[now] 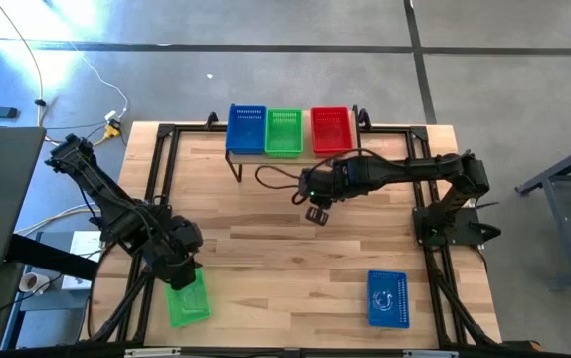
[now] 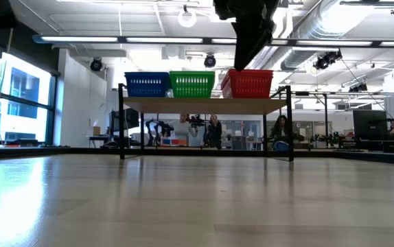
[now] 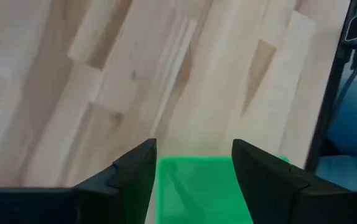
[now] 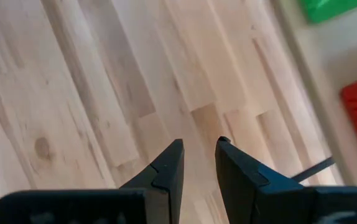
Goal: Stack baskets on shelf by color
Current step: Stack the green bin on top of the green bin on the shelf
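Listing a likely slip: we see the left gripper (image 3: 194,177) spread wide over the loose green basket (image 1: 187,296) near the table's left front corner, seemingly straddling one wall, so closing off-centre could tip it, while the right gripper (image 1: 316,215) hangs narrow and empty before the shelf (image 1: 249,162).

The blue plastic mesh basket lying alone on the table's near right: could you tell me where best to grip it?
Probably one long side wall of the blue plastic mesh basket, pinched from straight above: it sits upright, open top up, thin rim exposed, free on all sides. The right gripper, fingers apart and empty, is nearer.
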